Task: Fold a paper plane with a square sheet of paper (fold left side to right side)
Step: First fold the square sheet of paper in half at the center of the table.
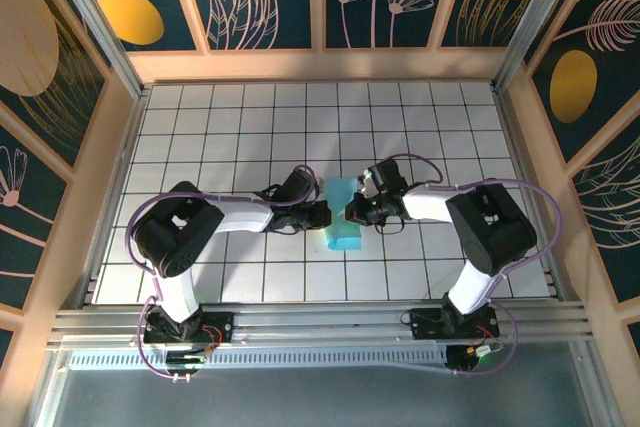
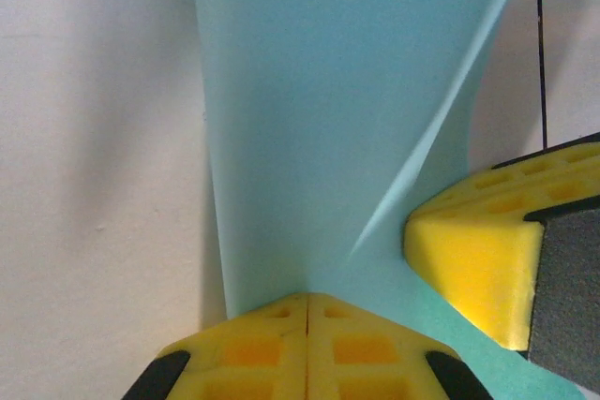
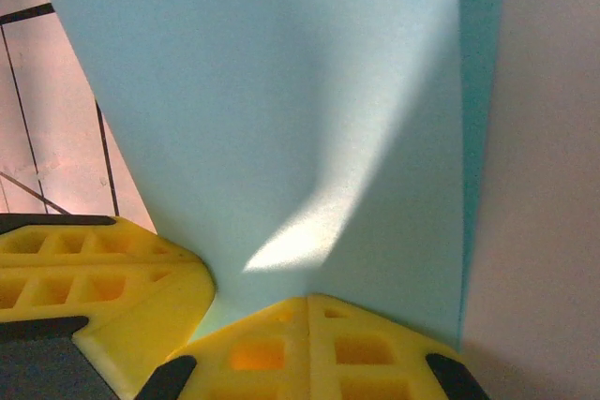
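The left end effector (image 2: 307, 311) and right end effector (image 3: 309, 311) each pinch the thin light-blue paper sheet (image 1: 343, 235) over the white gridded surface (image 1: 250, 127).

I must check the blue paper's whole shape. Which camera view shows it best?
Top external: the square sheet of paper shows almost whole. The wrist views are very close: each gives a part of it, pinched by the left gripper or the right gripper.
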